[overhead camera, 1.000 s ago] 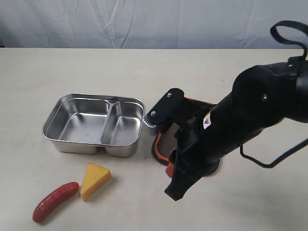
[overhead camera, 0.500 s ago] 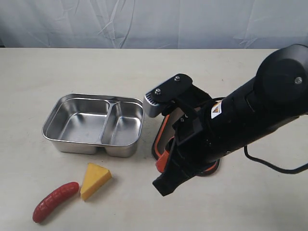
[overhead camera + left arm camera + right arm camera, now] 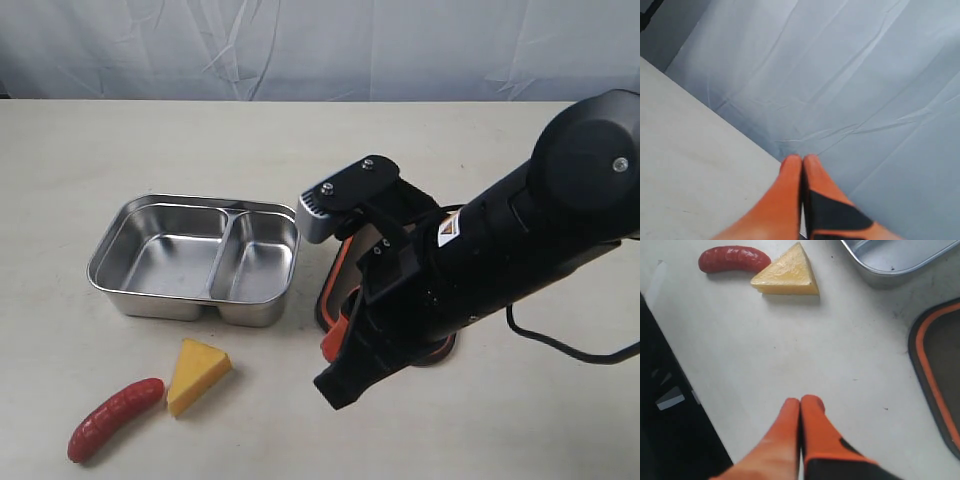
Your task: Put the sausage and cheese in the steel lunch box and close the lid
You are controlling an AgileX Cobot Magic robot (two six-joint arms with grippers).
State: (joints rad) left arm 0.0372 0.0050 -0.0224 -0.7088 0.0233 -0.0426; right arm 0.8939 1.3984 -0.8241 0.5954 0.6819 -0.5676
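Note:
The steel lunch box (image 3: pixel 195 258) stands open and empty at the left; its corner shows as lunch box (image 3: pixel 895 255) in the right wrist view. In front of it lie the yellow cheese (image 3: pixel 197 375) and the red sausage (image 3: pixel 115 418), side by side, also seen as cheese (image 3: pixel 787 274) and sausage (image 3: pixel 734 259). The dark lid (image 3: pixel 334 290) lies flat right of the box, mostly hidden under my right arm; its orange-rimmed edge is the lid (image 3: pixel 940 375). My right gripper (image 3: pixel 335 340) (image 3: pixel 801 402) is shut and empty above bare table, between lid and cheese. My left gripper (image 3: pixel 801 159) is shut, facing the backdrop.
A pale table (image 3: pixel 150 150) carries everything, with a grey-blue cloth backdrop (image 3: pixel 320 50) behind it. My bulky black right arm (image 3: pixel 500 260) and its cable cover the right half of the scene. The table's front edge runs just beyond the sausage.
My right arm has swung higher and to the left over the lid, its fingertips nearer the cheese. Box, cheese and sausage have not moved.

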